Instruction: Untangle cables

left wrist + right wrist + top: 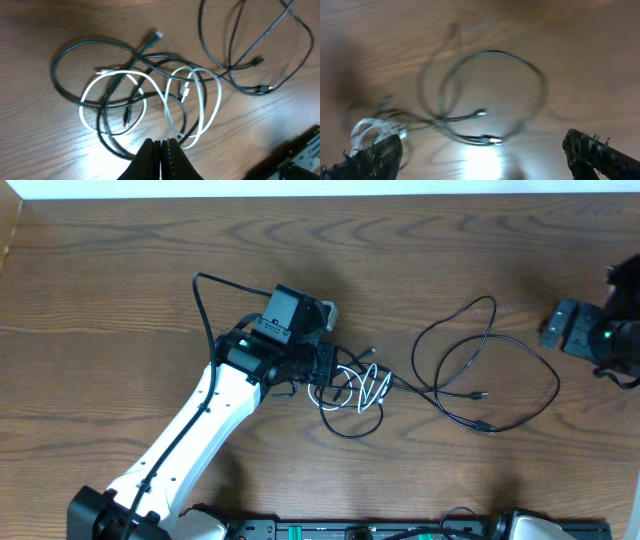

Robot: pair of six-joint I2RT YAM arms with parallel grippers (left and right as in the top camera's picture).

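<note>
Closest of all is the left gripper [161, 146], seen from its own camera. Its two fingers [148, 156] are pressed together, with only a thin line between them. Their tips hover well above the white cable [81, 107], and I cannot tell if a cord is caught between them. From above, this gripper is just left of the white cable, high above the table.

The white cable lies in curly loops near the middle of the brown wooden table [100, 280]. Thin black cables [54, 74] go over and under the white cable, all mixed up. One of them ends in a small silvery plug [157, 35], just past the white cable on its far side.

To the right of the white cable, more black cord spreads out in big loose loops [200, 27] with two small plug ends.

Well to the right of the white cable, past those loops, is the right gripper [481, 142] – its fingers [375, 157] are spread wide apart, and they hold nothing.
</note>
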